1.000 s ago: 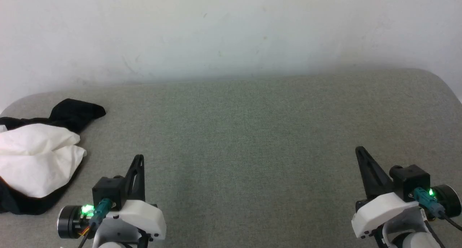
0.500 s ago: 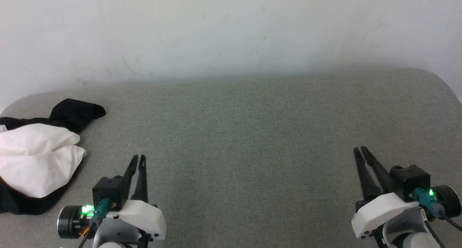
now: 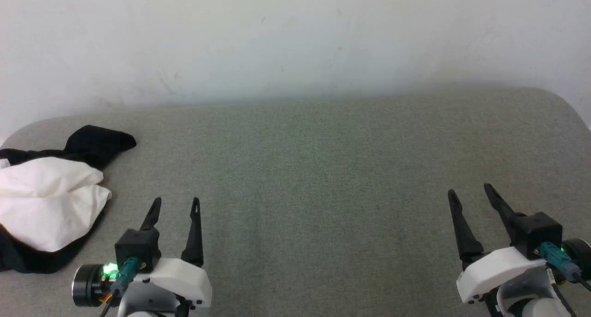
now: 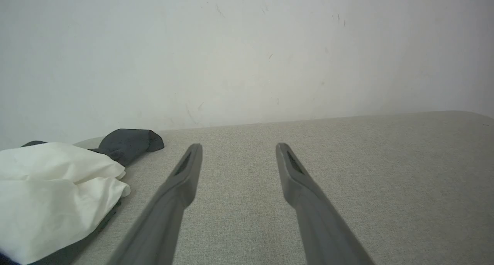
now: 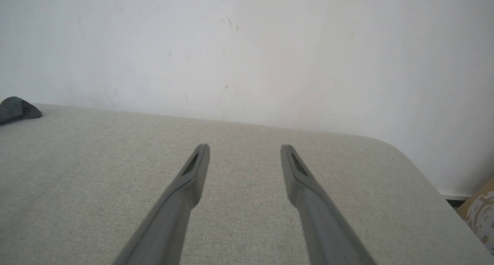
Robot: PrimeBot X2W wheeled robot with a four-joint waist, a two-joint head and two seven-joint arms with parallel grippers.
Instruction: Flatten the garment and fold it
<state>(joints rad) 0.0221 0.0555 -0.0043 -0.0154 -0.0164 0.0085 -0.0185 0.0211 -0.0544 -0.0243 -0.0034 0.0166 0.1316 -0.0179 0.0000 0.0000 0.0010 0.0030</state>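
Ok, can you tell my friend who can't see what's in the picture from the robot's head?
A crumpled white and black garment lies bunched at the left edge of a grey fabric surface, untouched. At the bottom, the robot's left jaws and right jaws both stand open and hold nothing, with a pale wall behind.

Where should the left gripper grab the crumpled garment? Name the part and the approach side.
Grip the garment at its white lobe nearest the left gripper, approaching from its right. That bunched edge bulges up and faces the open fingers, so it is likely easy to pinch.
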